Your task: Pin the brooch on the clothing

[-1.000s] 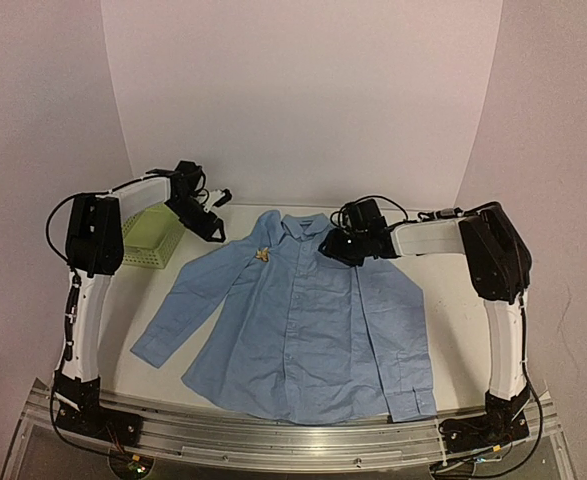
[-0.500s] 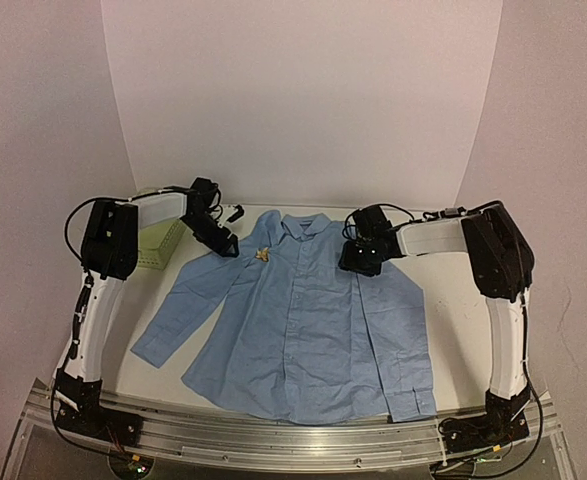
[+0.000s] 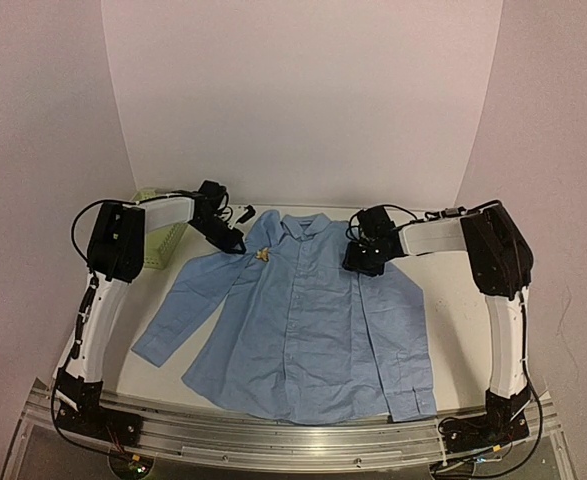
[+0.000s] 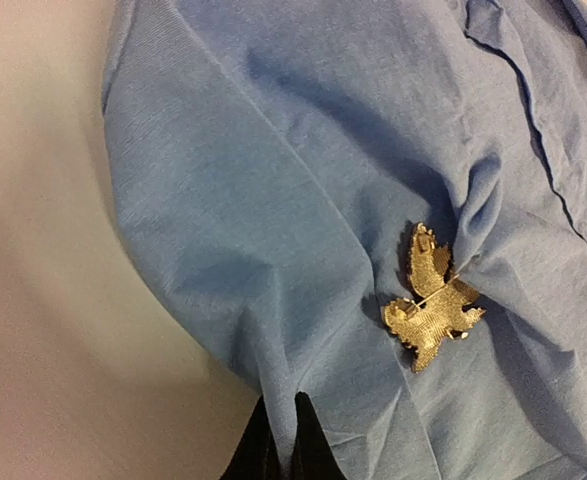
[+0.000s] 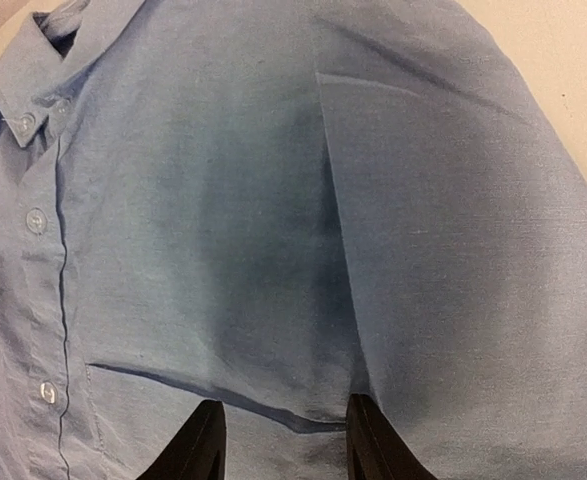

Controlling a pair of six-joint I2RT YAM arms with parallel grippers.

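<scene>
Left wrist view: the left gripper clamps a fold of the clothing beside the brooch on its far left shoulder, the right gripper holds its jaws apart, so I think that fold must be kept taut.

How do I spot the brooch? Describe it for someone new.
Find the blue shirt spread on the table. Left of its collar in the top view, near the shoulder, lies the brooch. It is the only gold, leaf-shaped thing; the buttons are round and white.
</scene>
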